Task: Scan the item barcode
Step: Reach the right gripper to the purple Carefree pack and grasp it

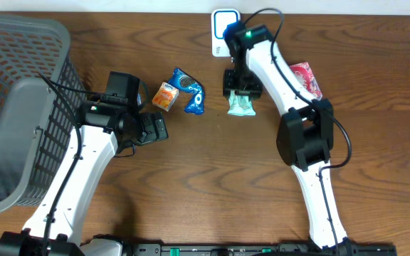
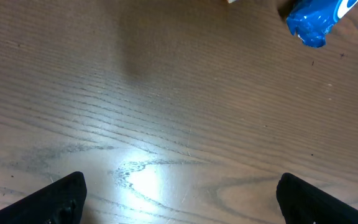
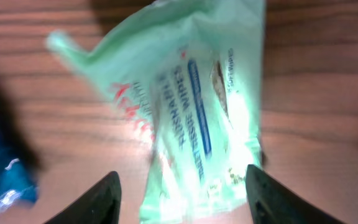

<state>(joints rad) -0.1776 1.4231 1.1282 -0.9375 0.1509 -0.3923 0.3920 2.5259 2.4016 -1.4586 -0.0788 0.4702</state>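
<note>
Green wipes packet framed between spread jaws of right gripper, gap visible at one finger; left gripper spread wide over table, blue wrapper nearby.

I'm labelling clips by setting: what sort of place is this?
Probably a mock shop checkout: a white and blue scanner box, a grey plastic mesh basket and a mint-green wipes packet.

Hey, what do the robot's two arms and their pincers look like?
The left arm and right arm are built of white rounded links with bulky black joints, and thin black cables loop beside them. A small green light glows near the right wrist. The left pincer and right pincer have black, tapered fingers.
</note>
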